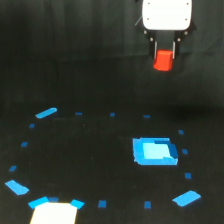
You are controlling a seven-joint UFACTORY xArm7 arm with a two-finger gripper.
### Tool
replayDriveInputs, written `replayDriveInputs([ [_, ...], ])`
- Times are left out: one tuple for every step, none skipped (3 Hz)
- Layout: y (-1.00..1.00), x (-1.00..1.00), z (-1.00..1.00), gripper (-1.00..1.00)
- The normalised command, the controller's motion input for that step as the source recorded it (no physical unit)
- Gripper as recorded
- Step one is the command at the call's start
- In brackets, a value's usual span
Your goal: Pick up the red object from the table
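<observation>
High in the exterior view's right, the red object (163, 61), a small red-orange block, hangs well above the black table (90, 150). My gripper (164, 54) is shut on the block, its two thin fingers clamping the block's upper sides beneath the white gripper body (167, 15). The block's lower half shows below the fingertips. Nothing touches the table beneath it.
A flat bright blue rectangular patch (154, 151) lies on the table below the gripper. Small blue tape marks ring the table's middle, with larger blue pieces at the left (46, 113) and lower right (186, 198). A white patch (55, 212) sits at the bottom left edge.
</observation>
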Motion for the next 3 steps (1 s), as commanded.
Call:
replayDriveInputs([
  [-0.04, 0.00, 0.29, -0.94],
  [0.01, 0.05, 0.24, -0.97],
  [-0.01, 0.08, 0.32, -0.96],
])
